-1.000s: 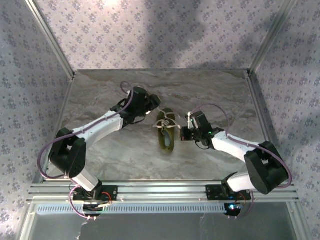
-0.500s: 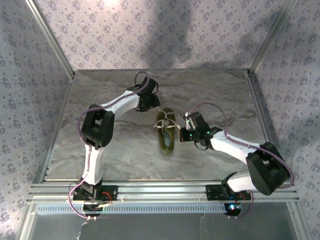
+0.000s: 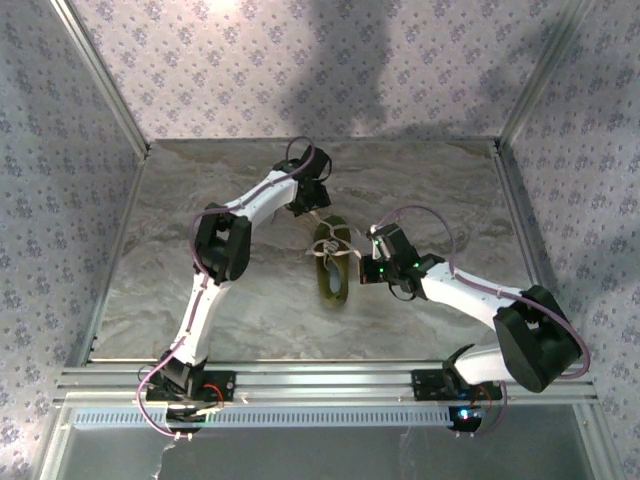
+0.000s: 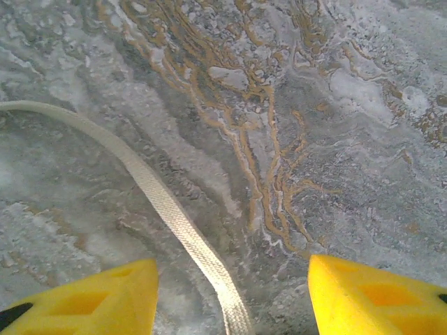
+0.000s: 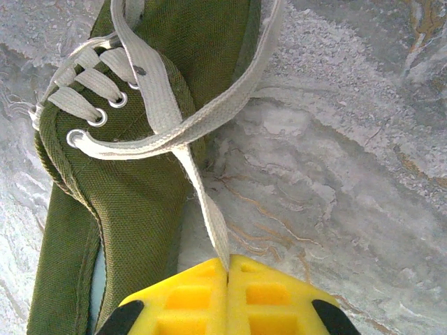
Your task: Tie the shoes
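The olive-green shoe (image 3: 332,262) lies in the middle of the marbled table, its white laces crossed loosely over the tongue. The right wrist view has the shoe (image 5: 126,195) at the left, and my right gripper (image 5: 228,264) is shut on the end of one lace (image 5: 209,209), which runs taut up to the eyelets. From above, the right gripper (image 3: 364,266) sits just right of the shoe. My left gripper (image 3: 312,210) hovers beyond the shoe's far end. It is open, low over the table, and the other lace (image 4: 164,202) lies loose between its yellow fingers (image 4: 91,300).
The table (image 3: 200,260) is hemmed in by patterned cloth walls and slanted aluminium posts (image 3: 100,75). An aluminium rail (image 3: 330,380) with both arm bases runs along the near edge. Bare marbled surface lies left and right of the shoe.
My left arm has lowered its gripper towards the table, just beyond the shoe's far end. The right gripper and the shoe have stayed put.
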Tool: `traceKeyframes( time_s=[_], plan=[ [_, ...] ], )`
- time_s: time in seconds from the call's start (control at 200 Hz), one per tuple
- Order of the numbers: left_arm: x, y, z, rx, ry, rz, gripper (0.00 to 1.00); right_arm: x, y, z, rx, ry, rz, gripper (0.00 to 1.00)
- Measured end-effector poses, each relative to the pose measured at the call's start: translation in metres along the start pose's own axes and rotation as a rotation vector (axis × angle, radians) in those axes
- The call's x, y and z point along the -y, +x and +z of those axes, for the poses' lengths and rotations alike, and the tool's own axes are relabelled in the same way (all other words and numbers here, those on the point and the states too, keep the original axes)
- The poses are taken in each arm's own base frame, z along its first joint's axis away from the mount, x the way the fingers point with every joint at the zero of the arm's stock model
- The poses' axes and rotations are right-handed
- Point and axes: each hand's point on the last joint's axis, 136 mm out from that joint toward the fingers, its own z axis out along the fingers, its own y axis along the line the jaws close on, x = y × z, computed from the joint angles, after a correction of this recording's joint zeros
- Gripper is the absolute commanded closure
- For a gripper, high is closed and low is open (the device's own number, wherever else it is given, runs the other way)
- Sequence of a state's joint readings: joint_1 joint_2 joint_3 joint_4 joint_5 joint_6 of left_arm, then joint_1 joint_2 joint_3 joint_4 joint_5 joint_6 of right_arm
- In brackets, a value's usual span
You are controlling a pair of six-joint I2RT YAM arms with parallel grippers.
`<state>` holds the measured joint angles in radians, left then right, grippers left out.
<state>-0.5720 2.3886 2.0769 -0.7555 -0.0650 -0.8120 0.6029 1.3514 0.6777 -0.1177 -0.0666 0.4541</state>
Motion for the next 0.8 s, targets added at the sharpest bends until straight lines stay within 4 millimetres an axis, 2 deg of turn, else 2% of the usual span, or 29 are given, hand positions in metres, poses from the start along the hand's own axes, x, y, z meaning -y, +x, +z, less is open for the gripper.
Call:
traceKeyframes(
  time_s=[0.15, 0.265, 0.32, 0.525, 0.705, 0.799],
  plan=[
    [-0.002, 0.014, 0.007, -0.028, -0.031, 0.019, 0.48, 0.000, -0.001, -0.001, 0.003, 0.000, -0.001, 1.00],
    [-0.006, 0.019, 0.014, -0.038, -0.054, 0.025, 0.57, 0.001, 0.000, -0.001, -0.001, 0.005, -0.003, 1.00],
    [-0.006, 0.020, 0.014, -0.037, -0.060, 0.027, 0.64, 0.001, 0.001, -0.001, -0.003, 0.008, -0.004, 1.00],
    [-0.015, 0.017, 0.014, -0.031, -0.093, 0.022, 1.00, 0.002, 0.001, -0.006, 0.000, 0.022, -0.007, 1.00],
    [-0.023, 0.015, 0.010, -0.013, -0.110, 0.036, 1.00, 0.014, -0.017, -0.019, 0.046, 0.120, 0.005, 1.00],
    [-0.041, 0.014, -0.016, 0.015, -0.123, 0.041, 1.00, 0.028, -0.028, -0.031, 0.073, 0.220, 0.041, 1.00]
  ],
)
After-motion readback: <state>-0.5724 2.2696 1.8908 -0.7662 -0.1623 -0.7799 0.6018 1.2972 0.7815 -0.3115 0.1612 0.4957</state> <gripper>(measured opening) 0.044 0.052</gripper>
